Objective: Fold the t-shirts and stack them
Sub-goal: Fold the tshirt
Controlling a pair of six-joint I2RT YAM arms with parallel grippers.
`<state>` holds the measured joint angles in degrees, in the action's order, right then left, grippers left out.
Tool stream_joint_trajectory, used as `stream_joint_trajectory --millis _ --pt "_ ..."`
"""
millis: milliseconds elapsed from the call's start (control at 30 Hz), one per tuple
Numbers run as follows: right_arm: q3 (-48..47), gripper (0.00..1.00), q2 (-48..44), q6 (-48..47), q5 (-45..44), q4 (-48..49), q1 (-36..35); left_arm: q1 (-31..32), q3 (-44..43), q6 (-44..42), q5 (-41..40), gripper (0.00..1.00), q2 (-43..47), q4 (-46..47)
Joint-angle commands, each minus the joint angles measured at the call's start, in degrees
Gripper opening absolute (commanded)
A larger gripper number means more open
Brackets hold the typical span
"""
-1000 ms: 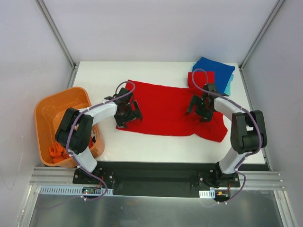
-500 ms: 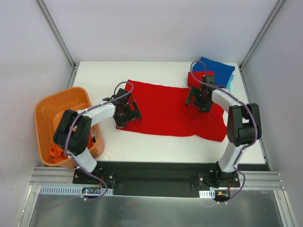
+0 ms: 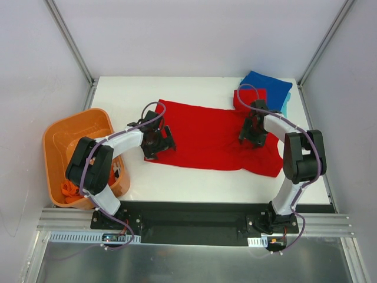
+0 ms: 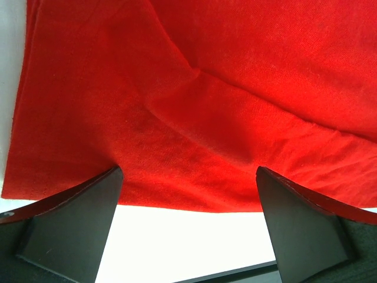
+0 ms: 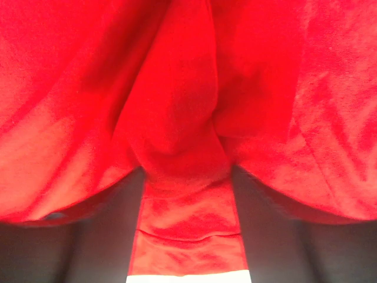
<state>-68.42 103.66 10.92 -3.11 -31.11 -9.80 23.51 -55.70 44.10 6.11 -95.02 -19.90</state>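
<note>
the red t-shirt (image 3: 212,138) lies spread flat on the white surface (image 3: 126,97), and i place everything else from it. my left gripper (image 3: 160,142) sits over its left edge, near the front corner. its fingers (image 4: 70,224) stand wide apart with nothing between them but the hem below, and they are not pinching it. my right gripper (image 3: 252,132) is down on the shirt's right part, toward the back. in the right wrist view a raised ridge of red cloth fills the gap between its fingers (image 5: 283,236), so it is partly closed and squeezing a fold of this shirt. just behind the shirt's right back corner lies a blue t-shirt (image 3: 268,85) with a folded red piece (image 3: 248,97) against it. just off the shirt's left side stands an orange basket (image 3: 59,135) holding orange-red cloth (image 3: 72,188).
</note>
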Motion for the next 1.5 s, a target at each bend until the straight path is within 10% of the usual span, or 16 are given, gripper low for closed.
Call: stream_joint_trajectory --millis 0,233,867,1200,1267,1467 --pt "-1.18 0.55 -1.53 1.74 -1.90 -0.79 0.31 -0.92 1.91 -0.77 -0.57 0.99 0.28 -2.25" --pt "-1.01 0.30 -3.19 2.71 -2.33 -0.70 0.31 -0.92 2.09 -0.68 -0.40 0.99 0.54 -2.33" --pt "-15.41 0.29 3.99 -4.41 -6.38 -6.67 -4.78 -0.83 2.35 -1.29 0.39 0.99 0.28 -2.33" --pt "-24.31 0.71 6.66 -6.61 -8.13 -11.43 -6.98 -0.83 3.32 -1.47 0.39 0.99 1.68 -2.42" --pt "-19.85 0.97 1.50 -6.70 -9.18 -10.20 -6.90 -0.83 3.32 -1.47 0.48 0.99 1.95 -2.33" --pt "-2.18 0.97 -15.46 -1.52 -11.32 -6.78 -5.67 -0.83 3.93 -1.29 0.22 0.99 1.77 -2.25"
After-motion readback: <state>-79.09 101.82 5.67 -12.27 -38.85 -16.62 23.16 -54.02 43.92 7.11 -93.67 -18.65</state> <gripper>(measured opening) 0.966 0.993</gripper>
